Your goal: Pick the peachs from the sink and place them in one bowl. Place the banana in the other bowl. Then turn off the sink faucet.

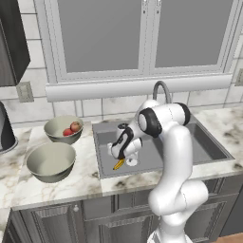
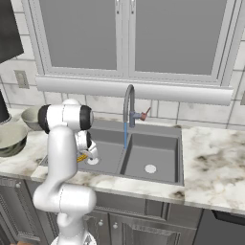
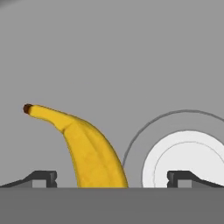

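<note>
Open claw low over the banana in the left basin of the sink

The claw (image 3: 111,178) hangs in the left basin of the sink (image 1: 209,147) with its jaws spread wide and nothing between them gripped; in the hand view the banana (image 3: 89,151) lies between the two tips, nearer the left one, beside the white drain (image 3: 188,157). From the left base view the banana (image 1: 118,164) rests on the basin floor near the front wall, just under the hand. Water runs from the faucet (image 2: 129,107) down toward the divider between the basins. On the counter left of the sink, two peaches (image 1: 72,129) sit in the far bowl (image 1: 63,129); the near bowl (image 1: 51,162) by the front edge holds nothing.
</note>
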